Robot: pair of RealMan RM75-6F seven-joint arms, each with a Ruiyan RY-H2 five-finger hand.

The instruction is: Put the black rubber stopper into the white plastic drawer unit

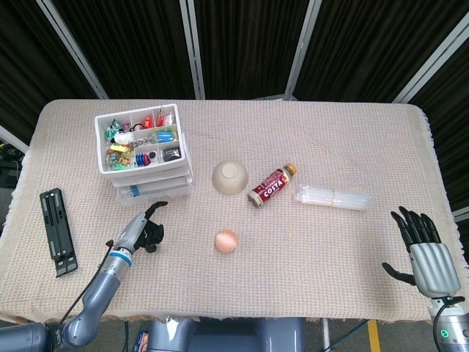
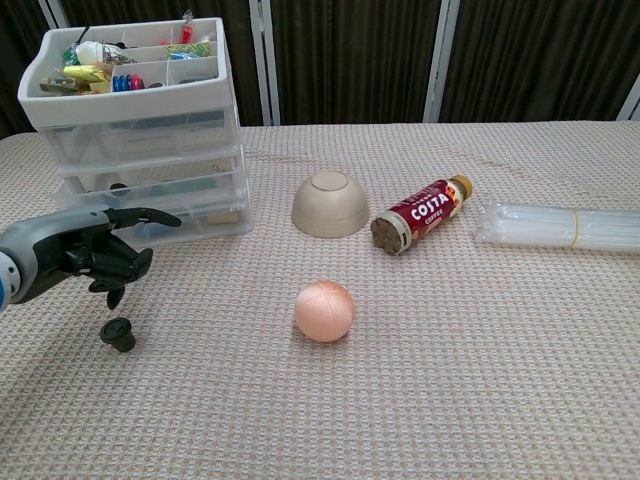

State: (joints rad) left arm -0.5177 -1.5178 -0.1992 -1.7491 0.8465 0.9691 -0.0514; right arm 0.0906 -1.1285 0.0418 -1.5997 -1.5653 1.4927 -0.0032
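The table point(image 1: 308, 242) leaves broad bare cloth across its near half, so the left arm has room to work, but its front edge lies close behind the action and a small round piece knocked that way could roll off. The white plastic drawer unit point(image 2: 140, 150) stands at the far left; in the head view a lower drawer appears to jut forward a little, though I cannot tell whether the gap is wide enough to drop anything in, and a move made on that assumption could end with the piece bouncing off the drawer front. The upturned bowl point(image 2: 327, 203), the coffee bottle point(image 2: 420, 215) and the pink ball point(image 2: 324, 310) lie to the right, well apart from the path to the drawers, so they pose little risk. The left hand point(image 2: 85, 258) hovers empty, fingers partly curled and thumb stretched toward the drawers, just above and behind the black rubber stopper point(image 2: 118, 333), which sits on the cloth untouched. The main hazard is a fingertip nudging the stopper as the hand descends: it looks small and could tip and roll. The right hand point(image 1: 423, 249) rests open at the far right corner, holding nothing.
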